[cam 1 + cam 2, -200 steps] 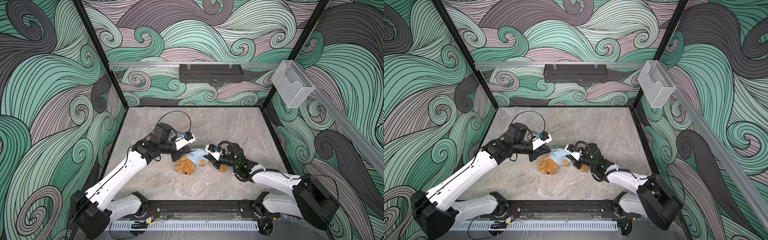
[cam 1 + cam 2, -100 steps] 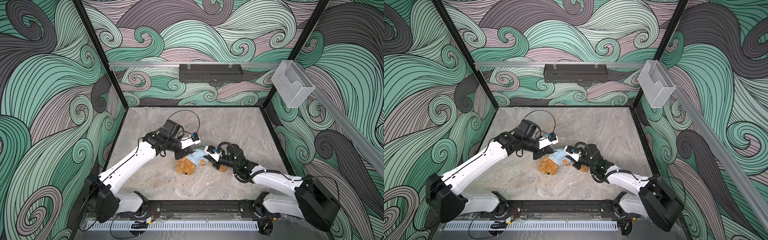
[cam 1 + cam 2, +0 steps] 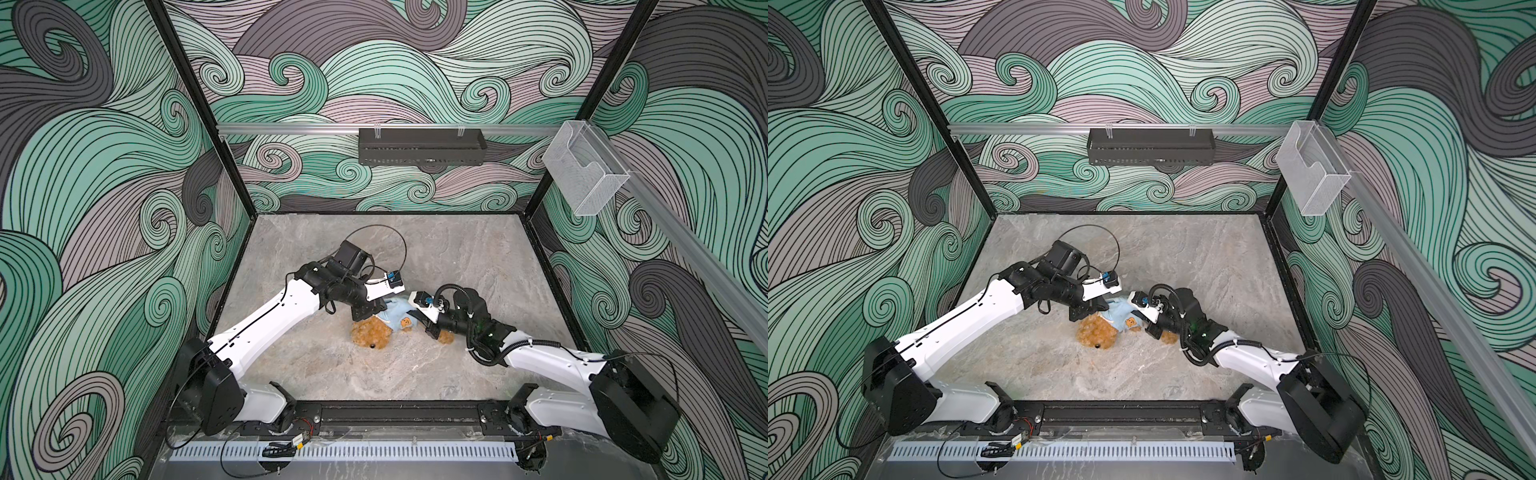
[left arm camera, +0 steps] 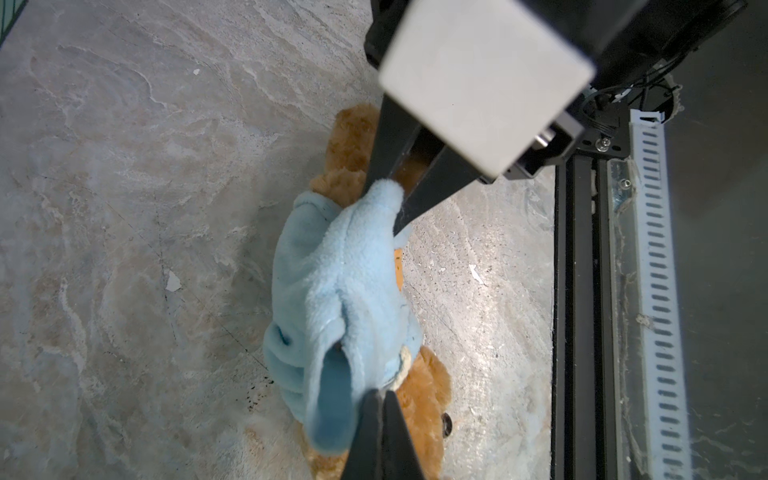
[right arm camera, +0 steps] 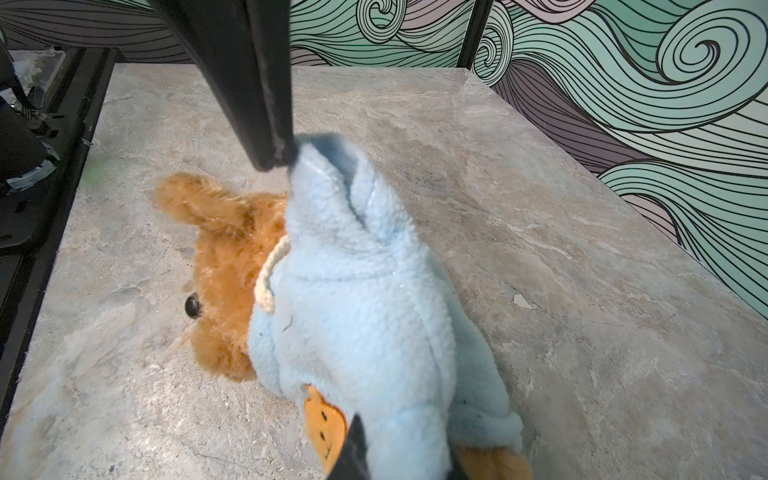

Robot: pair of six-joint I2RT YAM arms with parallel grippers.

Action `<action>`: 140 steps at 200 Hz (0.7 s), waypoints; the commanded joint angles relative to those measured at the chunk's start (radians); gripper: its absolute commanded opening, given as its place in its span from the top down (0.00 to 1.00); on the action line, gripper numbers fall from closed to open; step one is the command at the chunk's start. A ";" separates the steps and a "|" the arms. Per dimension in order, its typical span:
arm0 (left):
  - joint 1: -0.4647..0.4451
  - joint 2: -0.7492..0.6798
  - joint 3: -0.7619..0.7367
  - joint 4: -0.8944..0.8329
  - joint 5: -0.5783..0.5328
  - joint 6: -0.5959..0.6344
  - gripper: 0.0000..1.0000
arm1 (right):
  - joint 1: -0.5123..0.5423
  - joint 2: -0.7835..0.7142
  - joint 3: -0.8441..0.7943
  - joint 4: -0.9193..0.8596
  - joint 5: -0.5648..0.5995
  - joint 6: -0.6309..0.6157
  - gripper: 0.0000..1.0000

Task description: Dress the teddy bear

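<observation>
Left wrist view first: the left claw is pressed together on the hood edge of the light-blue hoodie, with fabric pinched right at its tips. Moving rightwards, the teddy bear lies down in the middle of the desk, between the two arms. Its long axis runs left to right, head to the left and a touch nearer, legs out to the right. The hoodie covers its torso. Over on the right, the right claw is still slightly open at the hem end, cloth between its tips just beside the legs. So each arm owns one end — the left is nearer the head. I'd judge the hood has to travel near-left from that claw, over the ears, while the right anchors the hem.
</observation>
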 commanded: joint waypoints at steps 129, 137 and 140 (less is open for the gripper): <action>-0.005 0.036 0.016 -0.011 -0.024 0.073 1.00 | 0.005 -0.027 -0.007 0.006 0.006 -0.015 0.88; -0.006 0.040 0.017 -0.014 -0.030 0.077 1.00 | 0.005 -0.027 -0.005 0.007 0.006 -0.014 0.88; -0.007 0.041 0.017 -0.014 -0.033 0.077 1.00 | 0.005 -0.026 -0.008 0.008 0.006 -0.014 0.88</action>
